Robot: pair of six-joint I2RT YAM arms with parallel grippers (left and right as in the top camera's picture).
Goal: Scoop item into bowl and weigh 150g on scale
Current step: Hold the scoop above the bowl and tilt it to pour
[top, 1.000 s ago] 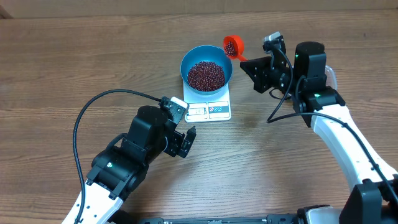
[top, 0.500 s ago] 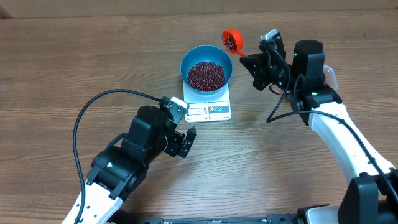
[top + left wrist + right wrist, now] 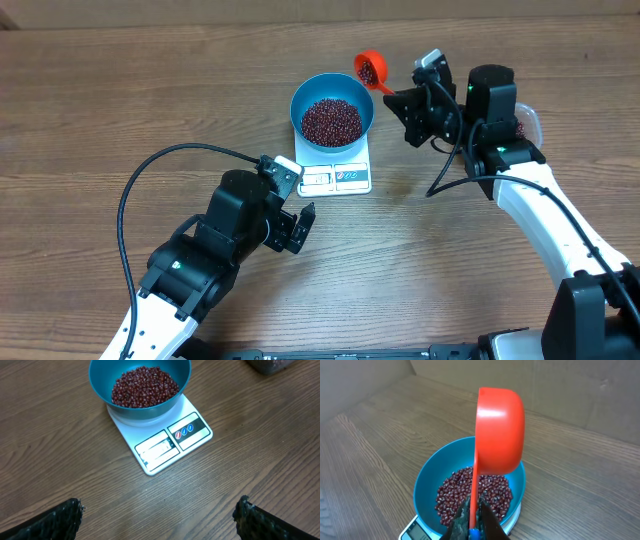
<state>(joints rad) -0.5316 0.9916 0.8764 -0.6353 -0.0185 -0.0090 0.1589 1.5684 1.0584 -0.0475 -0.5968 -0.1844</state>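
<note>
Nearest the robot, the left gripper (image 3: 300, 226) hangs over bare table (image 3: 120, 90) with its two black fingers (image 3: 60, 520) spread wide apart and nothing between them. Just past it sits the scale (image 3: 170, 442), with its window and buttons on the side that faces this gripper. The number in the window is too small to read. The bowl (image 3: 145, 414) stands on the far half of the scale. The beans (image 3: 144, 386) lie in a low heap in the middle of it, and there are far too many to count. Beyond the bowl, on its far right side, the scoop (image 3: 500, 430) is up in the air. The right gripper (image 3: 472, 520) is squeezed shut on its handle. From above, some beans show in the red cup, and the cup sits just outside the bowl's rim, not over the heap. The scoop's long line runs from the right gripper slanting away to the far left, so the bowl lies to the left of the cup and a little nearer. The right arm is the one close to the bowl, and the left one is well apart from it. It looks as if the cup must go left over the bowl before it can tip. There is one bowl, one scale, one scoop and two grippers. One clear tub (image 3: 270, 364) of beans peeks in, mostly hidden.
</note>
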